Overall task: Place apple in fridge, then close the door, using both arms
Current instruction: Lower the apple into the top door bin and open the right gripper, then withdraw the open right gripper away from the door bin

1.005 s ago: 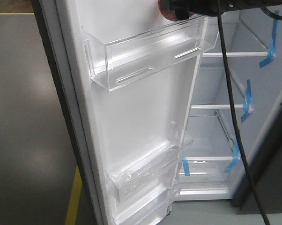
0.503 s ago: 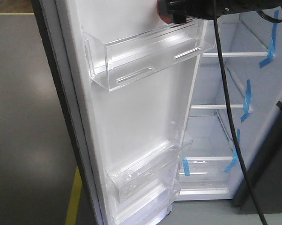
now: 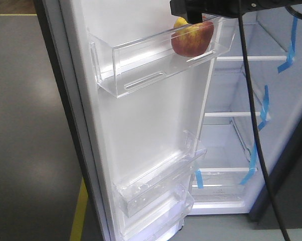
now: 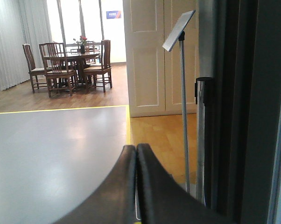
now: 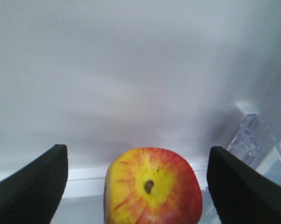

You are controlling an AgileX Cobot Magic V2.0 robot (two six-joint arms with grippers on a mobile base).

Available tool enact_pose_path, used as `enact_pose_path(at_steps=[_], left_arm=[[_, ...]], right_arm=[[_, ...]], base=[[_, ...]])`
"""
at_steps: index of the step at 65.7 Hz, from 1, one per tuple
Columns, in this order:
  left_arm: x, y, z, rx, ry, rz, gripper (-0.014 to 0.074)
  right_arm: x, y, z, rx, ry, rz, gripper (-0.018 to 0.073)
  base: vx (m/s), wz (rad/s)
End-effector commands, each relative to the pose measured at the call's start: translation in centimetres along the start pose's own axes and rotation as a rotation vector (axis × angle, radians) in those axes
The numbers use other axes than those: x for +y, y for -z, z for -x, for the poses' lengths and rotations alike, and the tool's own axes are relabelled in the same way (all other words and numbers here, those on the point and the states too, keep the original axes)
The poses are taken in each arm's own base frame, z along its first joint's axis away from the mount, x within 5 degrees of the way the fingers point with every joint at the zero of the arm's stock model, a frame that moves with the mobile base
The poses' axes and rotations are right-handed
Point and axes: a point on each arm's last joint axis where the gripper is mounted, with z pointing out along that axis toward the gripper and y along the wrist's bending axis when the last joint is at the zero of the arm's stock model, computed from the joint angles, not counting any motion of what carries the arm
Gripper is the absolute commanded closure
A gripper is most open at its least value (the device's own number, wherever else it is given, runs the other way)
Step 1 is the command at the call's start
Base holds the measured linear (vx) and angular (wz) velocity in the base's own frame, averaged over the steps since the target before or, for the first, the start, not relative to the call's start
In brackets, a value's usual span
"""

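1. Because the top edge of the front view cuts off the right arm (image 3: 216, 5), you see only its black end just above the apple (image 3: 192, 37).
2. The apple sits at the right end of the top clear bin (image 3: 136, 60) on the door (image 3: 141, 125); the right wrist view crops its lower part.
3. Your right gripper (image 5: 136, 154) is spread wide, both fingers clear of the apple.
4. Your left gripper (image 4: 136, 150) is pressed closed, holding nothing.
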Motion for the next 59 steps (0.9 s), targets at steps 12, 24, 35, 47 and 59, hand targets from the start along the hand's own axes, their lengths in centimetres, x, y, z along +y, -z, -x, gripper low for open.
enact_pose_path(at_steps=[12, 24, 35, 47, 59], left_arm=[[0.0, 0.1, -0.2, -0.057, 0.010, -0.008, 0.0602], [0.0, 0.1, -0.2, -0.057, 0.010, -0.008, 0.0602], [0.0, 0.1, -0.2, -0.057, 0.010, -0.008, 0.0602], [0.0, 0.1, -0.2, -0.057, 0.010, -0.008, 0.0602], [0.0, 0.1, -0.2, -0.057, 0.010, -0.008, 0.0602]], right_arm=[[0.8, 8.4, 1.9, -0.067, 0.014, 0.015, -0.0032], [1.4, 10.9, -0.2, 0.012, -0.005, 0.047, -0.0032], [1.7, 12.3, -3.5, 0.047, -0.012, 0.044, -0.0032], [2.0, 14.0, -7.3, 0.073, -0.014, 0.037, -0.0032], [2.3, 15.4, -11.1, 0.083, -0.019, 0.033, -0.0032]], base=[[0.00, 0.00], [0.00, 0.00], [0.00, 0.00], [0.00, 0.00], [0.00, 0.00]])
